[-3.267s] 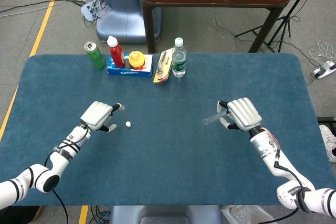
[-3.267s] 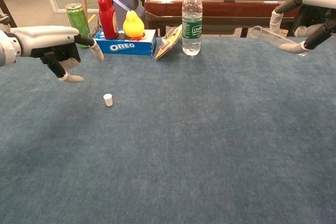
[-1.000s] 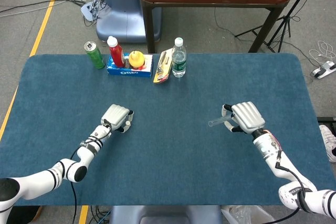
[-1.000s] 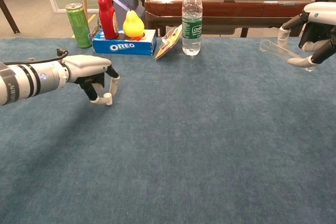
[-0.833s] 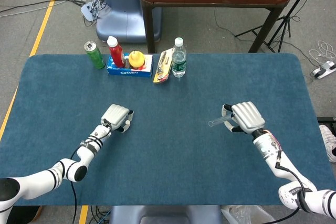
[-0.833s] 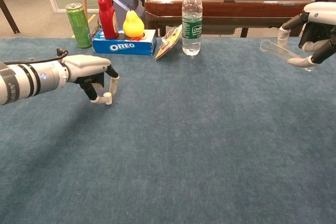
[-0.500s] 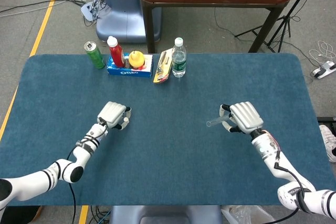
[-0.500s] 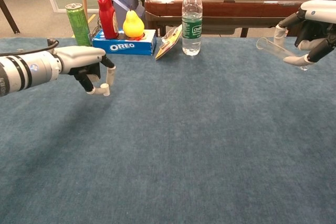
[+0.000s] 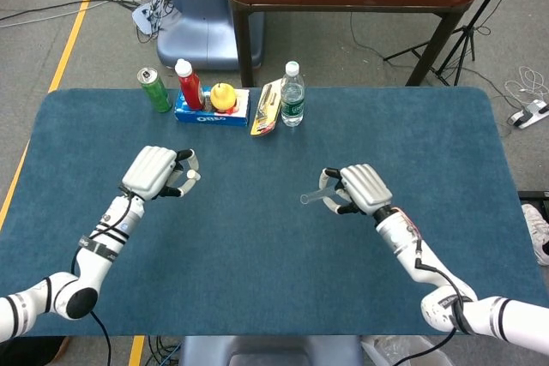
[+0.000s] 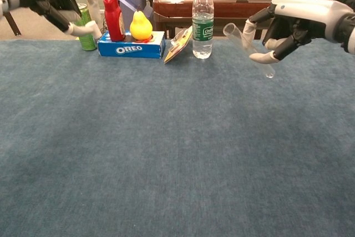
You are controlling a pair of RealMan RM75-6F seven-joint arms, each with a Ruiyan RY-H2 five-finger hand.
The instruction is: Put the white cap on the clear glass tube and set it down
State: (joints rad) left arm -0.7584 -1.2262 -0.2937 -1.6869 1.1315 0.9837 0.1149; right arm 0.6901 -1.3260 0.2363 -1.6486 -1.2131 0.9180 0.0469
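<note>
Fingertips of the left hand (image 9: pixel 156 173) pinch the small white cap (image 9: pixel 196 176), raised above the blue table (image 9: pixel 274 255) on its left side. The right hand (image 9: pixel 360 189) pinches the clear glass tube (image 10: pixel 247 47) between thumb and fingers, its open end tilted up and toward the left hand; the two hands are well apart. Along the table's far edge stand a green can (image 9: pixel 155 88), a red bottle (image 9: pixel 189 84), an Oreo box (image 9: pixel 211 111) with a yellow pear-shaped item (image 10: pixel 141 25) on it, and a water bottle (image 9: pixel 292 93).
</note>
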